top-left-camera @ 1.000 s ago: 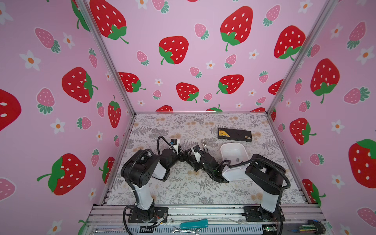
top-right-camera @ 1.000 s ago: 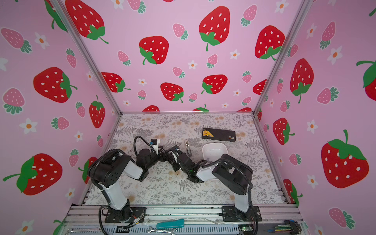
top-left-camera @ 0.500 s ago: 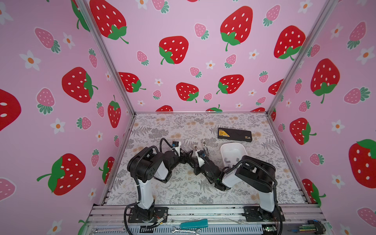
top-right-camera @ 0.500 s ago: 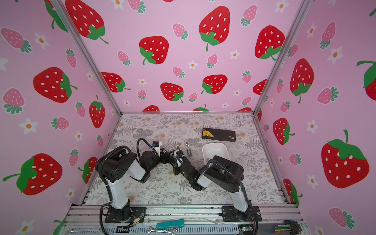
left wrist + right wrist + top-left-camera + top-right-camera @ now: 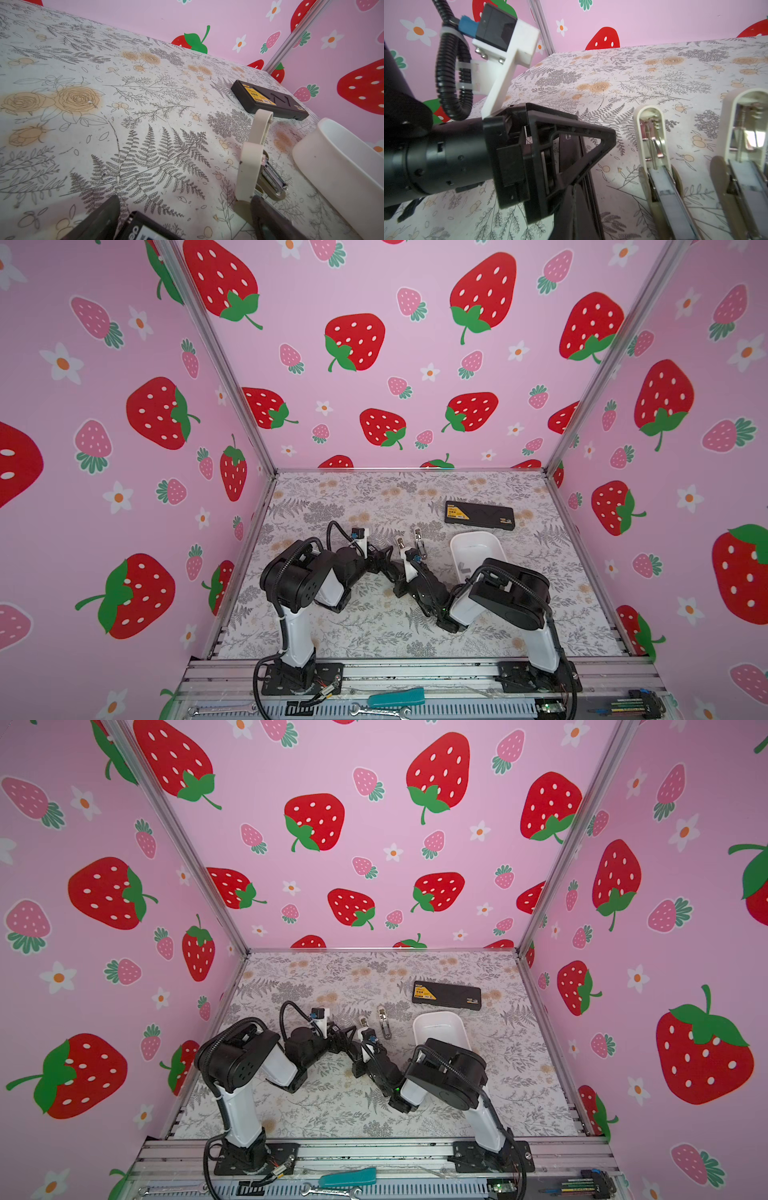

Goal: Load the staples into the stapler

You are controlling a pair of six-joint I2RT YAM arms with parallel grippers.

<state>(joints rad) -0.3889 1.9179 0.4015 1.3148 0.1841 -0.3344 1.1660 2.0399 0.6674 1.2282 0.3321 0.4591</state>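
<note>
Right arm's elbow has folded in toward the middle while its wrist stayed by the staplers. Open room on the floral mat (image 5: 374, 635) lies behind and to the left; both arms crowd the centre. That elbow hides the near end of the white tray (image 5: 476, 534), where the staples (image 5: 465, 568) wait as small grey strips. A black box (image 5: 479, 515) sits well behind.

The cream stapler (image 5: 654, 155) and the second stapler (image 5: 741, 145) lie side by side with their lids thrown back, likely so the channels can take a strip. The left gripper (image 5: 186, 200) gapes wide around a black stapler. One finger is just beside the cream stapler. The right gripper (image 5: 576, 207) is closed; whether it pinches a strip I cannot tell.
</note>
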